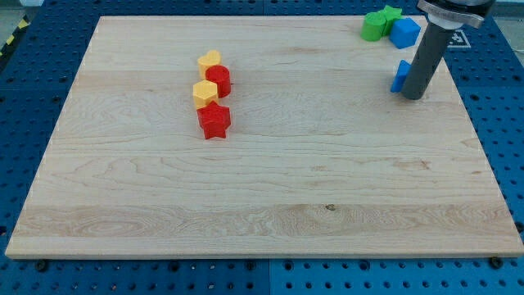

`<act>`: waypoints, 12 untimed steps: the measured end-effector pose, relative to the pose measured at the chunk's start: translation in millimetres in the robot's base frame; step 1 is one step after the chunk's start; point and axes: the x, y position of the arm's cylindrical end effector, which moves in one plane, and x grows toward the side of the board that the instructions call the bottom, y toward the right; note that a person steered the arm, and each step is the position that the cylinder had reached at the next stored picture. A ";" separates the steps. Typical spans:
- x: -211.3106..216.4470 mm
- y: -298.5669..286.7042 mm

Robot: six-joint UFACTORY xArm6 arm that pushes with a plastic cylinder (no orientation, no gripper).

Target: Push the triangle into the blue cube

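Blocks on the board: eight that I can count, in two clusters well apart.
My tip [414,96]: down on the wooden board [270,205] near the view's top right, a plain rod end with no pincer on it, so nothing opens or clamps here.
Blue triangle [400,76]: touching or just beside my tip on its view-left side, partly hidden by the rod; its shape is hard to confirm.
Blue cube [404,32]: toward the view's top from my tip, near, with two green blocks [380,22] against its view-left side.
Why this stance: my tip looks set beside the triangle, though a push toward the cube would, I judge, need contact from the triangle's lower side.
Far cluster: yellow block [210,62], red block [219,80], second yellow block [205,93] and red star-like block [214,120], set in a line on the board well to the view's left of my tip.
Writing: none readable; a white patch at the top right is too small to tell.
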 end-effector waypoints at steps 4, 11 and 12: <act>-20.4 -15.3; -49.1 29.4; -36.8 28.3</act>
